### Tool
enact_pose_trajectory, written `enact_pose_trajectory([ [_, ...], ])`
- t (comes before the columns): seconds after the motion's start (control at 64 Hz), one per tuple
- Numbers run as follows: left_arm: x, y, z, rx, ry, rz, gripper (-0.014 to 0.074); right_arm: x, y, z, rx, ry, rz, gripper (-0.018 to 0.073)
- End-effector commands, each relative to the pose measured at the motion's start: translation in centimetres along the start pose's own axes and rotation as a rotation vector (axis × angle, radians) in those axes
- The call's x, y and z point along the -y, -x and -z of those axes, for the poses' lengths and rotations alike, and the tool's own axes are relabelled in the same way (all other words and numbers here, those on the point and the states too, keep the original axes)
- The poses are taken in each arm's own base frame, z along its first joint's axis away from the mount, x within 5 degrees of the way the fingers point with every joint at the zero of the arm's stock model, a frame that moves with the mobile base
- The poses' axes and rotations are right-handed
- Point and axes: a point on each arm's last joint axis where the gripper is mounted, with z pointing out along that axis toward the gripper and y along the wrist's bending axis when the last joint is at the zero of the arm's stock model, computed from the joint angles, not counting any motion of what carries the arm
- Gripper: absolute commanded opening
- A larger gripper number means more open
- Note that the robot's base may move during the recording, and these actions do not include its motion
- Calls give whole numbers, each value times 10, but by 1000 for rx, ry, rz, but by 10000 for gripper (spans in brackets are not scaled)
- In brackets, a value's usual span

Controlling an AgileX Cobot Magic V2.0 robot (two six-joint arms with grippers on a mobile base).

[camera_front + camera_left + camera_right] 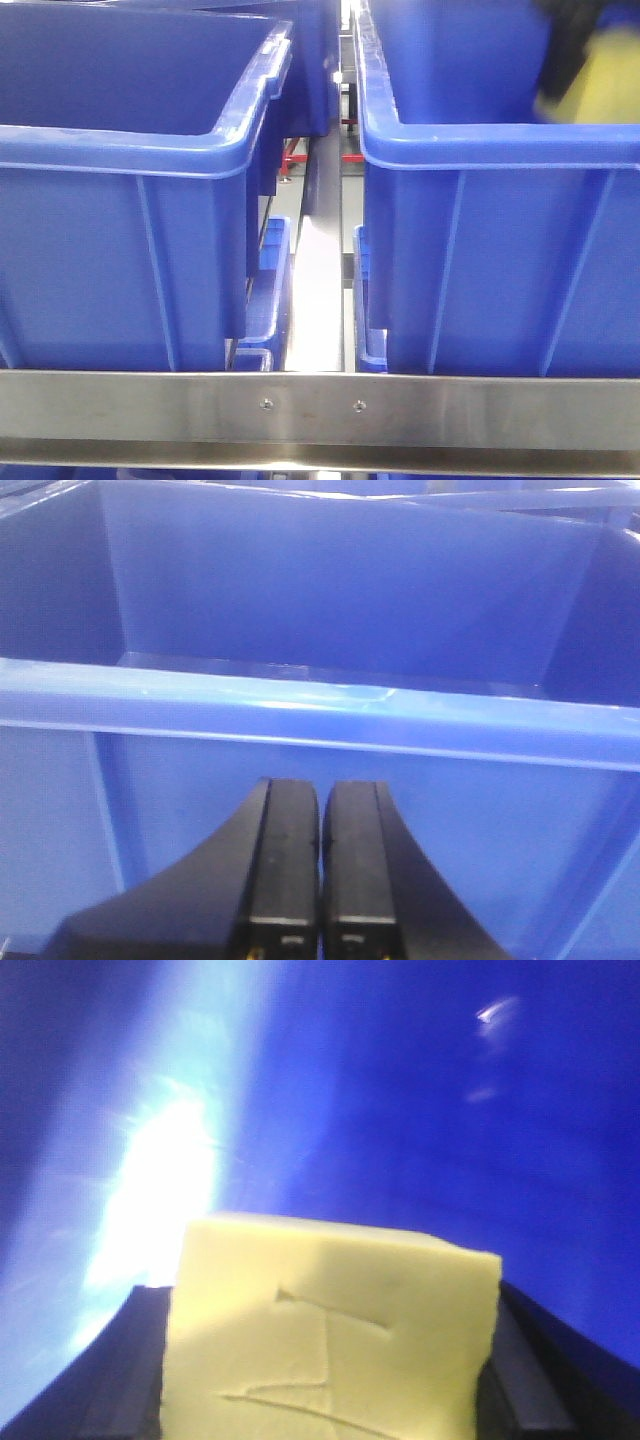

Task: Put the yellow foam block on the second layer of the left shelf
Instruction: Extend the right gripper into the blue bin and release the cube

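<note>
The right gripper (pixel 330 1400) clamps the block (pixel 330 1330) apparently inside the right bin (pixel 500 140); releasing here misses the left shelf. Left gripper (pixel 320 880) is pinched empty.

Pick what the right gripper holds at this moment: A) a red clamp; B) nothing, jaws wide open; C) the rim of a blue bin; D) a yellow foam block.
D: in the right wrist view the yellow foam block sits clamped between the black fingers of the right gripper, in front of a blue bin wall.
</note>
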Motion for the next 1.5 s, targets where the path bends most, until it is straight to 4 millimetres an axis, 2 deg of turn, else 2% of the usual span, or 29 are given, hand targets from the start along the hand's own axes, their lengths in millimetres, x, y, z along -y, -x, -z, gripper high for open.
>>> enact_pose_trajectory([
  [0.0, 1, -1, 0, 72, -14, 11, 136, 2, 20, 4, 138, -1, 10, 267],
  [0.234, 1, -1, 0, 72, -14, 11, 136, -1, 18, -36, 118, 7, 16, 267],
  [0.375, 1, -1, 0, 72, -14, 11, 136, -2, 15, -50, 100, 10, 18, 267],
  [0.531, 1, -1, 0, 72, -14, 11, 136, -3, 14, -54, 88, 11, 19, 279],
  [0.625, 1, -1, 0, 72, -14, 11, 136, -3, 14, -54, 86, 11, 19, 384],
  [0.688, 1, -1, 0, 72, -14, 11, 136, -3, 14, -54, 86, 11, 19, 491],
  [0.703, 1, -1, 0, 72, -14, 11, 136, -3, 14, -54, 87, 11, 19, 545],
  [0.75, 1, -1, 0, 72, -14, 11, 136, -3, 14, -53, 88, 10, 19, 634],
  [0.797, 1, -1, 0, 72, -14, 11, 136, -3, 14, -52, 91, 10, 19, 638],
  [0.984, 1, -1, 0, 72, -14, 11, 136, -1, 19, -35, 132, 10, 13, 624],
  [1.172, 1, -1, 0, 72, -14, 11, 136, 1, 12, 2, 249, 14, 9, 622],
  [1.359, 1, -1, 0, 72, -14, 11, 136, 1, -21, 52, 441, 44, -31, 606],
  [1.484, 1, -1, 0, 72, -14, 11, 136, 1, -51, 84, 529, 47, -34, 487],
])
